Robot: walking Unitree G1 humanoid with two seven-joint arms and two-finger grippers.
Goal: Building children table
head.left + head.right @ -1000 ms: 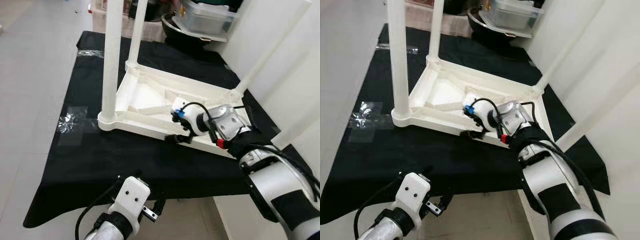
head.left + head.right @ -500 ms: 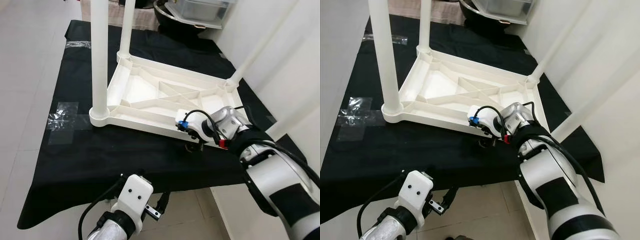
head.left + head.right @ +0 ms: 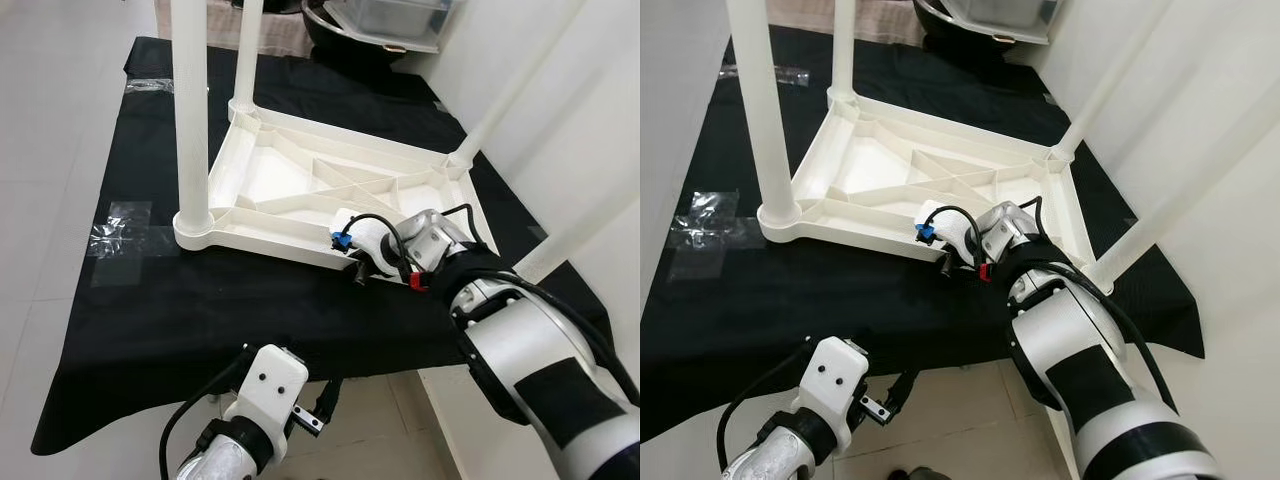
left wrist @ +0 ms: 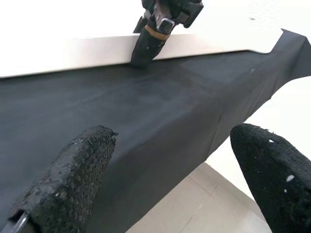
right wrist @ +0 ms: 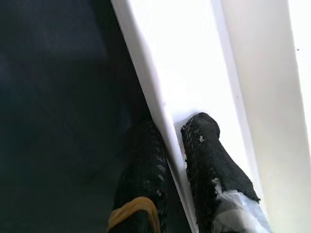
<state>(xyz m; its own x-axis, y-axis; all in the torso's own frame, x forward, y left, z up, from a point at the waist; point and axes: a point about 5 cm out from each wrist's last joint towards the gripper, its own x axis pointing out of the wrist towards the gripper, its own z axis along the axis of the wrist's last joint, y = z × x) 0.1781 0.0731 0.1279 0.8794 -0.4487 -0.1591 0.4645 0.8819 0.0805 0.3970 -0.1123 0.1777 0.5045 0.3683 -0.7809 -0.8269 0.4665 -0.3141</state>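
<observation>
The white children's table [image 3: 300,190] lies upside down on a black cloth [image 3: 150,310]. Two legs [image 3: 190,120] stand upright on its left side and one [image 3: 500,100] at its far right corner. A further white leg [image 3: 580,225] slants up at the right, its base hidden behind my right arm. My right gripper [image 3: 358,270] is shut on the table's near rim [image 5: 160,97], with one finger [image 5: 146,160] outside and one [image 5: 209,150] inside. My left gripper [image 4: 170,170] hangs open and empty over the cloth's front edge, below the table.
Strips of clear tape are stuck on the cloth at the left. A dark bowl and a clear lidded tub [image 3: 390,20] stand behind the table. A white wall [image 3: 600,80] closes the right side. Grey tiled floor [image 3: 50,120] surrounds the cloth.
The camera has shifted. Half a second ago my right gripper's fingers were low on the cloth just outside the rim; now they clamp the rim, a little further left. The left arm is unmoved.
</observation>
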